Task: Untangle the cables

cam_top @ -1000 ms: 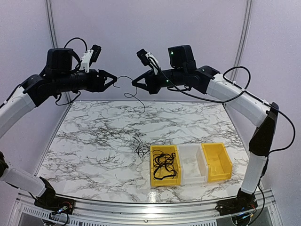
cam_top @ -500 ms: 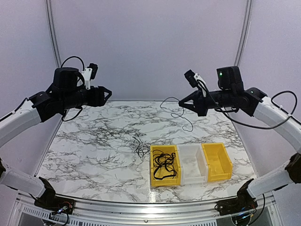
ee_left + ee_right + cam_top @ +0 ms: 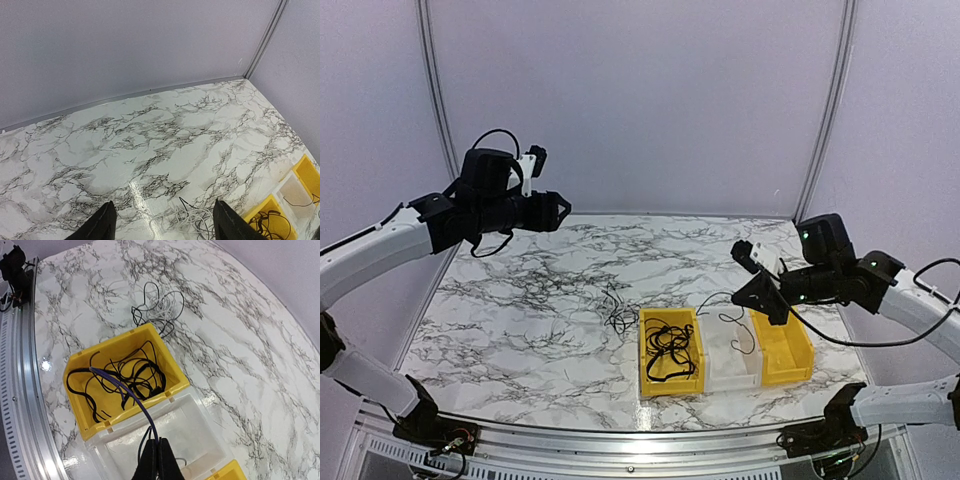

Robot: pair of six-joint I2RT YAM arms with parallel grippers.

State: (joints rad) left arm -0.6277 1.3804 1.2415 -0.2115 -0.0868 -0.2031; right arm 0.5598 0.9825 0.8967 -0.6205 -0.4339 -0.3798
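Note:
The cables lie in three places. A small tangle of thin black and white cables [image 3: 615, 312] rests on the marble table just left of the bins; it also shows in the left wrist view [image 3: 202, 223] and the right wrist view [image 3: 156, 306]. Several black cables [image 3: 667, 348] lie in the left yellow bin [image 3: 668, 392]. My right gripper [image 3: 738, 297] is shut on one thin dark purple cable [image 3: 131, 399] and holds it above the white bin [image 3: 200, 426], with its loose end arcing over the left yellow bin [image 3: 125, 347]. My left gripper [image 3: 564, 212] is open and empty, high above the table's left side.
Three bins stand in a row at the front right: yellow, white [image 3: 730, 380], yellow [image 3: 790, 375]. The left wrist view [image 3: 165, 222] shows my open gripper's tips above the tangle, with the bins [image 3: 267, 210] at its lower right. Walls close the back and sides.
My left gripper stayed open and empty. My right gripper carried the cable from high at the centre, right and down, to above the white bin.

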